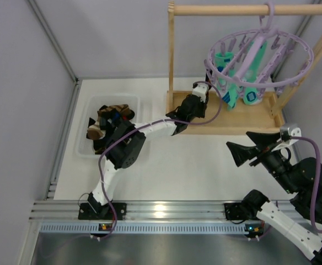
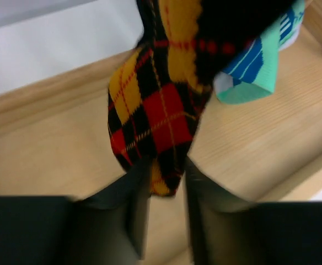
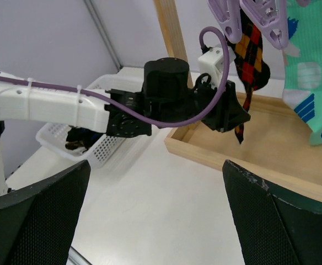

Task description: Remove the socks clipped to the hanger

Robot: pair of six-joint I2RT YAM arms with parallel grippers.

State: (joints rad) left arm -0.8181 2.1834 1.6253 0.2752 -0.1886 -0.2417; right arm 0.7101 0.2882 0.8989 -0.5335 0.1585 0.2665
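**Left jaws at the tip of the diamond sock; right arm idle and wide**

Left gripper (image 2: 165,163): the two dark fingers stand narrowed on either side of the lowest tip of the black sock with orange-red diamonds (image 2: 150,110). The fabric fills the gap between them. The wrist view is blurred, so I cannot tell whether the jaws actually pinch the cloth or only flank it.

That sock hangs straight down from a lilac peg (image 3: 230,22) of the hanger (image 1: 310,51). Its toe end is just above the wooden tray (image 1: 260,118) at the foot of the frame. A turquoise sock (image 2: 249,77) with white and blue marks hangs just beside it, to the right in the left wrist view. More turquoise socks are clipped further round the ring.

The hanger's hook is over the wooden rail (image 1: 232,9), at the far right of the table (image 1: 177,165).

Right gripper (image 1: 238,141): fingers spread wide with nothing between them. It is held above the table, well apart from the hanger, and points toward the left arm.

At far left a white basket (image 1: 79,141) holds a heap of dark socks (image 1: 108,118).
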